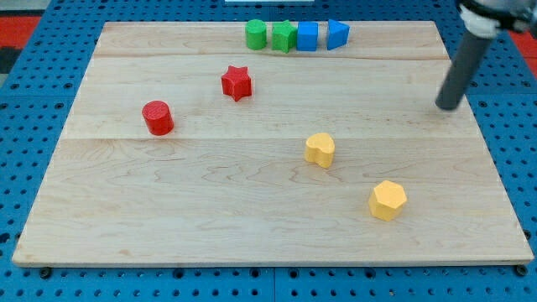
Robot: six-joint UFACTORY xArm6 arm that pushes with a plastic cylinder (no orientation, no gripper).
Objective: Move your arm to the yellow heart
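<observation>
The yellow heart point(320, 149) lies on the wooden board point(126, 210), a little right of the middle. My tip point(448, 106) stands on the board near its right edge, well to the right of the heart and a little above it in the view. It touches no block. The rod runs up out of the view's top right corner.
A yellow hexagon point(388, 200) lies below and right of the heart. A red star point(237, 82) and a red cylinder point(157, 117) lie to the left. A green cylinder point(256, 34), a green star point(284, 36), a blue cube point(308, 36) and another blue block point(337, 34) line the top edge.
</observation>
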